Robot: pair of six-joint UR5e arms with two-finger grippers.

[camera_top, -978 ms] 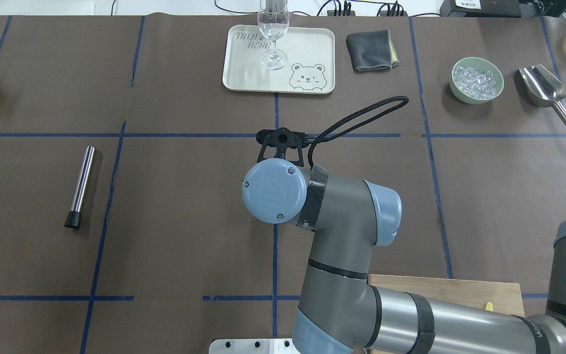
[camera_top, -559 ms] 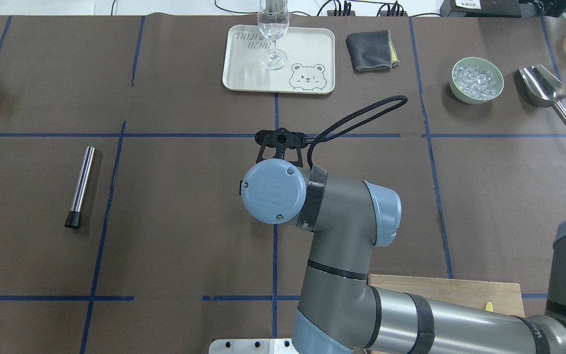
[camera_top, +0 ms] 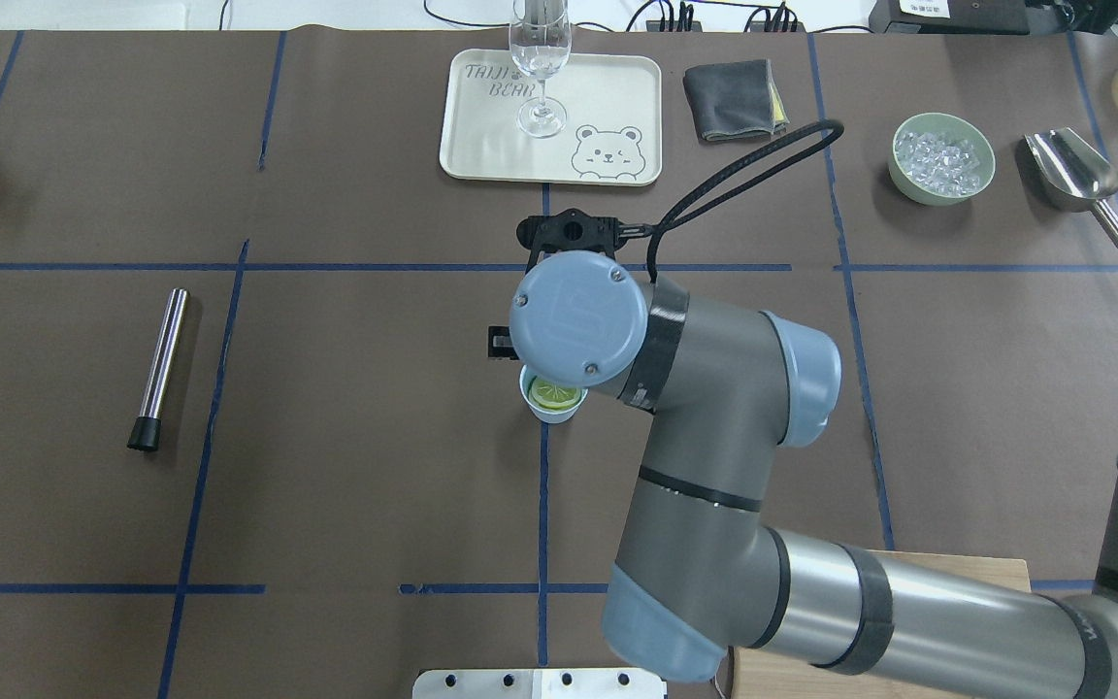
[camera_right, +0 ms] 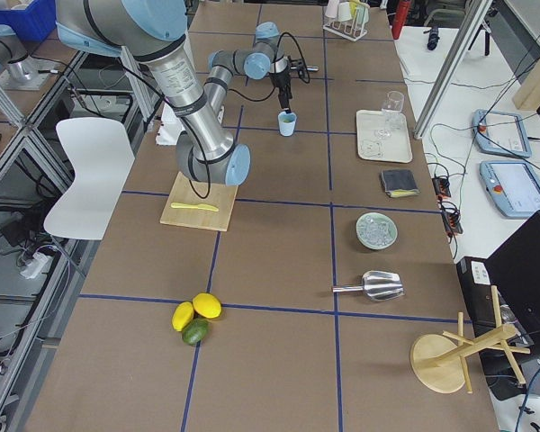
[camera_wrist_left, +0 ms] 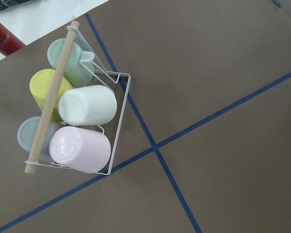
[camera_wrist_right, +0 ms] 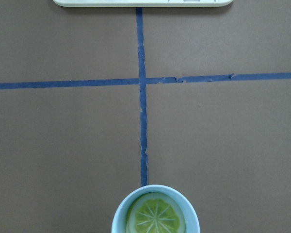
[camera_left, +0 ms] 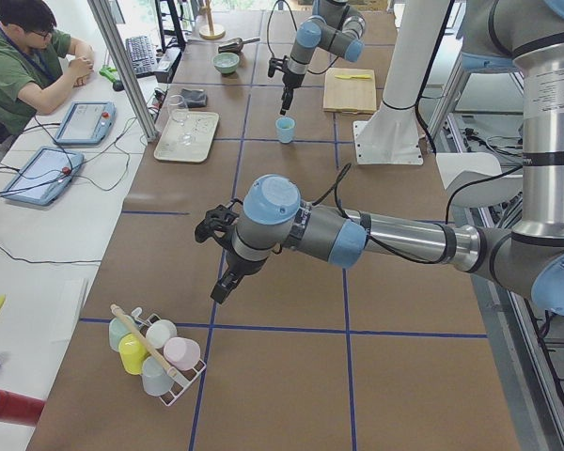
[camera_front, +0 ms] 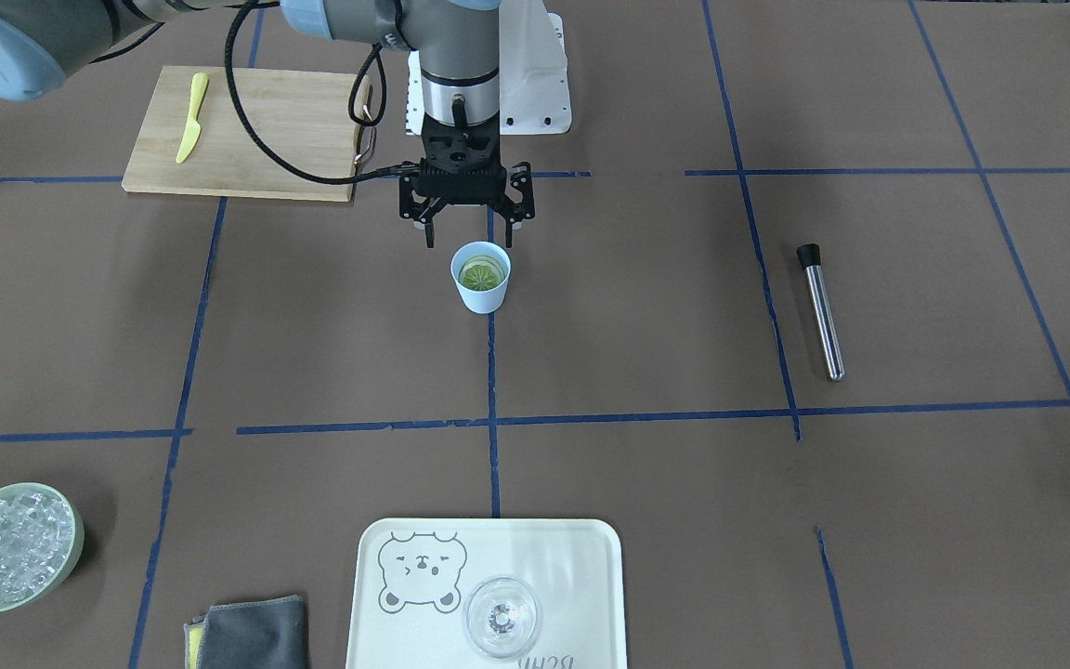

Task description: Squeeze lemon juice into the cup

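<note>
Nearest us in the front view, we saw a cream tray [camera_front: 577, 565] bearing a clear glass [camera_front: 501, 617], with a green bowl of ice [camera_front: 78, 550] off to one side. The desk [camera_front: 646, 307] wore brown paper [camera_front: 312, 353] crossed by blue tape lines [camera_front: 492, 418]. Further in, the cup [camera_front: 481, 297] stood upright on a tape line, the lemon [camera_front: 482, 273] inside it, cut face up. The right hand [camera_front: 468, 234] hung over it, fingers spread wide, empty. The left hand [camera_left: 222, 285] hung empty too, but we could not tell whether it stood open or closed. Beyond lay a wooden board [camera_front: 266, 139]; past the desk's far edge, a white chair [camera_right: 94, 171].
</note>
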